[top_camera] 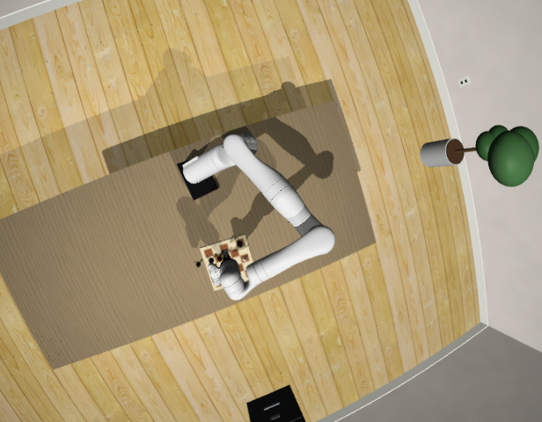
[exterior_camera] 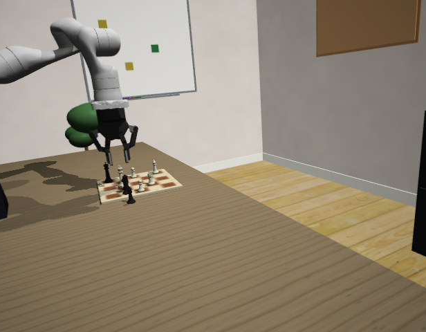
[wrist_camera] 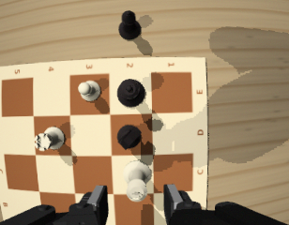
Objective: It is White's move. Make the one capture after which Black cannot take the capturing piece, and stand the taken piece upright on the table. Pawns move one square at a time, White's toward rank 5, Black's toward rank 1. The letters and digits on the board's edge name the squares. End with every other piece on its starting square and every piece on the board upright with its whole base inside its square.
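Observation:
My gripper point(exterior_camera: 119, 162) point(wrist_camera: 135, 198) is partly open and empty, above the board point(exterior_camera: 178, 186) point(wrist_camera: 200, 75). In the wrist view a tall white piece point(wrist_camera: 137, 173) stands on C2 between the fingertips' outlines, below them. A black piece point(wrist_camera: 129, 136) stands on D2, a round-topped black piece point(wrist_camera: 130, 93) on E2, a white pawn point(wrist_camera: 91, 90) on E3 and a crowned white piece point(wrist_camera: 53, 138) on D4. A black pawn point(wrist_camera: 129, 27) point(exterior_camera: 131, 198) point(top_camera: 198, 264) stands upright on the table beyond the E edge. The A row is hidden in the wrist view.
In the exterior view a tall black piece point(exterior_camera: 106, 175) stands at the board's far left, with a white pawn point(exterior_camera: 133, 173) and a slim white piece point(exterior_camera: 154, 167) towards the far side. The arm's black base plate point(top_camera: 202, 189) is on the table.

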`<state>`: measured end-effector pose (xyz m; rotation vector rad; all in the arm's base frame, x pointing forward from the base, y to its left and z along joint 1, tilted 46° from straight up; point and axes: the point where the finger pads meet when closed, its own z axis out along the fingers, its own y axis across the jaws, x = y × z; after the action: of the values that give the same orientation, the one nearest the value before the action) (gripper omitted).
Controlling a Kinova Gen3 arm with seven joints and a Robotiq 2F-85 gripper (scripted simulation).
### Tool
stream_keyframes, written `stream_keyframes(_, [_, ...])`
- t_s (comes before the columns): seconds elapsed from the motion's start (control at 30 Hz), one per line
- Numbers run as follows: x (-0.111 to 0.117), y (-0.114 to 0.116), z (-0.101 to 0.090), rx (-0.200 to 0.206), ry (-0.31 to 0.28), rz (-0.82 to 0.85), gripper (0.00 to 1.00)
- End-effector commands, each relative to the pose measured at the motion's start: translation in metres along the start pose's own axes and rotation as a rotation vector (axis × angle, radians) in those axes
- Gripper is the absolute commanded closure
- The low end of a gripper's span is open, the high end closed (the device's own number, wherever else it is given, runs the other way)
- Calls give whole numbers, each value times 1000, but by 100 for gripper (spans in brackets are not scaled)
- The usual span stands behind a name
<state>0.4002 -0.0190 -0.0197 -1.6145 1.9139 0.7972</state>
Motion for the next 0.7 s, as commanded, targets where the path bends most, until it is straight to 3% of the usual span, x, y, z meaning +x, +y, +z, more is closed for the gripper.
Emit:
stream_keyframes(0.0, [0,1,4,-2,0,1,59])
stream_keyframes(0.37, [0,1,32,-2,0,1,59])
stream_keyframes(0.67, [0,1,39,-2,0,1,59])
